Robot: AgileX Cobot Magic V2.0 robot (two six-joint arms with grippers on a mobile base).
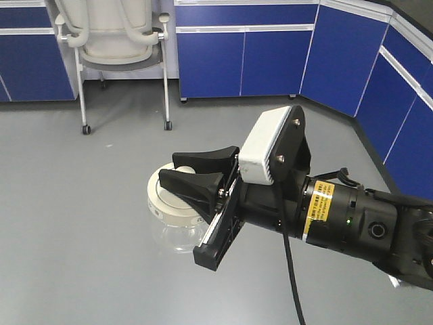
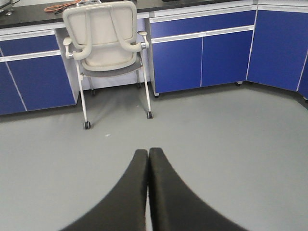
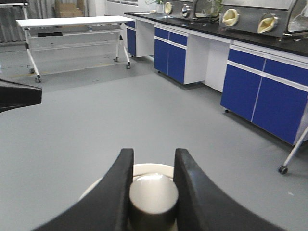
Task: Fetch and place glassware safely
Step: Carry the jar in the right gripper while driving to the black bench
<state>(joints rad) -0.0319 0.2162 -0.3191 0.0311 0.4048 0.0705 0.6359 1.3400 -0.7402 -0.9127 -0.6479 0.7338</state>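
The right gripper [image 1: 177,168] reaches in from the right of the scene with its fingers roughly level and pointing left. It is clamped on the central knob [image 3: 153,192] of the cream-white lid [image 1: 166,203], one black finger on each side of the knob, as the right wrist view shows plainly. The glass jar [image 1: 177,235] therefore lies directly under the fingers. Its upright axis runs down from the knob, crosswise to the line of the fingers, and its clear body shows below the lid's rim. No bench or table is under it, only grey floor [image 1: 81,223], and the jar looks to be carried in the air, though the pictures do not settle whether it clears the floor. Nothing grips the glass itself; as far as can be seen the body hangs from the lid alone, so any tilt or jolt could part them. The left gripper [image 2: 148,187] has its fingers pressed together with nothing between them. It faces the white chair [image 2: 106,38] and the blue cabinets [image 2: 197,53] at the far side, and the jar is absent from its view. The right arm is thus the one on the jar, and setting it down calls for a straight lowering along that upright axis.
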